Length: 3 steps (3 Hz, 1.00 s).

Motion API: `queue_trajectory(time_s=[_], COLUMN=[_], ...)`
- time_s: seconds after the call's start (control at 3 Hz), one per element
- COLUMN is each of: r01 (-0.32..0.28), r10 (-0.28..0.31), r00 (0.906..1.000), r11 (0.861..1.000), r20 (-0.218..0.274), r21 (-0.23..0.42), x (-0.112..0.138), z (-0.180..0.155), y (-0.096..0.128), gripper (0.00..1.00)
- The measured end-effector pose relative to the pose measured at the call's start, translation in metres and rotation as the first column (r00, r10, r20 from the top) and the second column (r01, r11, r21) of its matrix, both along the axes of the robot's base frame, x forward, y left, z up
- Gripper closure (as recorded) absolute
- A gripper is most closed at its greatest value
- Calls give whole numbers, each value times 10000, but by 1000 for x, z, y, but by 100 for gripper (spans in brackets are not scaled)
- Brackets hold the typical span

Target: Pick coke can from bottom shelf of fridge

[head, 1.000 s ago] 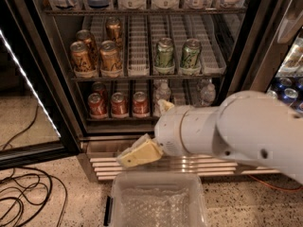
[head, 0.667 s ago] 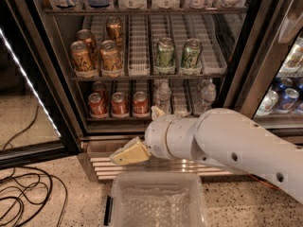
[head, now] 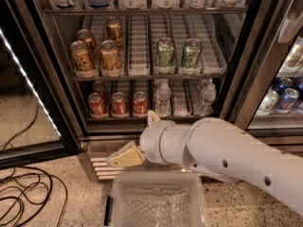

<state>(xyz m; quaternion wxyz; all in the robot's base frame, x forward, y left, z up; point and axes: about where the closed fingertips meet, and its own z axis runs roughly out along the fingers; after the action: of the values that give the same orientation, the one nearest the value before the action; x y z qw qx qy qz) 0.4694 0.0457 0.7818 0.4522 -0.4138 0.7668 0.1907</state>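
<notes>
You're in the approach. The tool (head: 127,157) sits lower centre of frame, in front of the fridge (head: 238,74) base grille (head: 101,167) and below the bottom shelf (head: 113,119). It's open; it's probably empty. The coke can (head: 140,103) stands centre-left on that shelf, rightmost of three red ones. Next you'd move the tool further down and left and line up on it.

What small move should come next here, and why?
Probably lower the end effector and steer it left toward the nearest coke can. It sits in front of the grille, lower in the picture than the bottom shelf where three red cans stand, apart from all of them.
</notes>
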Motion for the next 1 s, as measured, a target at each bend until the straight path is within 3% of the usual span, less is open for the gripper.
queue_trajectory(time_s=[0.33,1.0], r01=[304,306], r10=[-322,-408], r00=[9986,9902], r11=[9986,9965], r20=[425,1333], r21=[430,774], x=[8,25], z=[-25,-73], y=[11,41], gripper=[0,0])
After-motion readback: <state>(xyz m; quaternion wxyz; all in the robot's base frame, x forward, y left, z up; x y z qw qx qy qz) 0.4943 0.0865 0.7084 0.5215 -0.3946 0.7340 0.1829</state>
